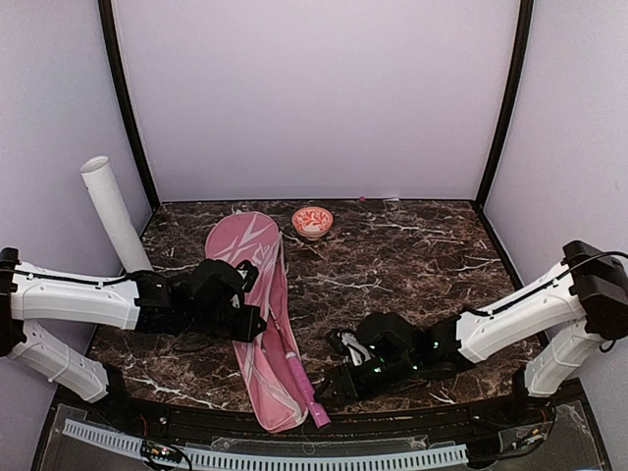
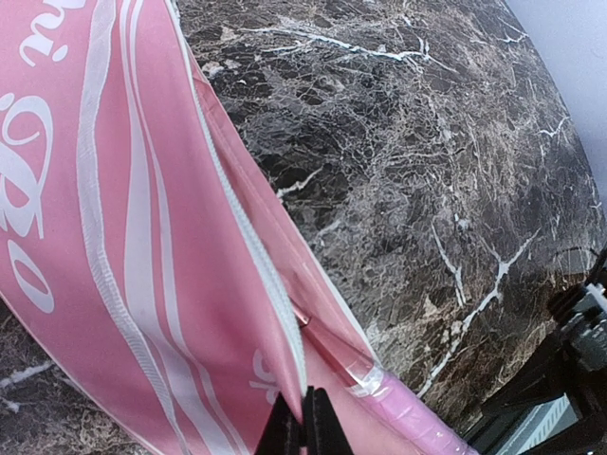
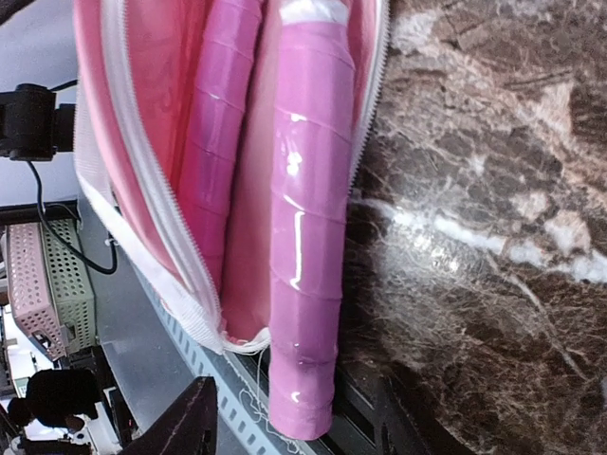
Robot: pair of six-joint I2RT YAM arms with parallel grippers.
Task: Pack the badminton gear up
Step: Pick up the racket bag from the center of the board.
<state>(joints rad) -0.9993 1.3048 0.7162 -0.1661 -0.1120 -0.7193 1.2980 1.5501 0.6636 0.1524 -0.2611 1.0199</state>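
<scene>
The pink racket cover (image 1: 253, 257) lies lengthwise on the marble table, its zip side open. My left gripper (image 2: 303, 424) is shut on the cover's white zip edge (image 2: 248, 237), and it sits mid-cover in the top view (image 1: 253, 322). Two pink racket handles show in the cover's mouth. One handle (image 3: 305, 237) sticks out past the table's front edge, the other handle (image 3: 216, 123) lies inside. My right gripper (image 3: 294, 427) is open, its jaws either side of the protruding handle's end (image 1: 306, 391) without touching it. A long white tube (image 1: 114, 210) leans in the back left corner.
A small red-and-white patterned bowl (image 1: 312, 221) stands near the back wall. The table's front rail (image 1: 294, 453) runs right under the handle end. Dark marble tabletop (image 1: 412, 255) extends to the right of the cover. Both arms reach in from the sides.
</scene>
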